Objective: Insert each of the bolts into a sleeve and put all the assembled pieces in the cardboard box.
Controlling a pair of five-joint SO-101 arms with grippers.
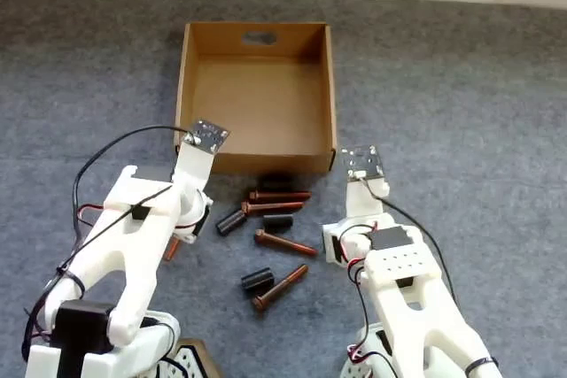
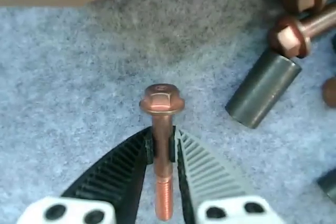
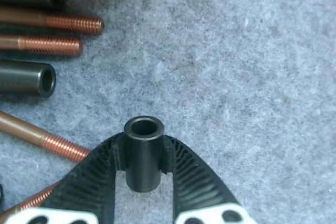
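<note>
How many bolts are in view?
5. One bolt sits in the left gripper; four loose bolts lie on the carpet just in front of the cardboard box. Others may be hidden.

1. We see a copper-coloured bolt (image 2: 161, 129) between the left gripper's (image 2: 163, 148) dark, ridged fingers (image 2: 121, 166).
2. We find the sleeve (image 3: 143, 156) in the right gripper's (image 3: 143, 142) black ribbed fingers (image 3: 89, 182) dark grey.
3. The loose bolts (image 1: 283, 243) are copper, the loose sleeves (image 1: 258, 281) near-black.
4. The cardboard box (image 1: 257, 104) is plain brown.
5. The tabletop (image 1: 461, 86) is mottled grey; both arms (image 1: 142, 245) white.
</note>
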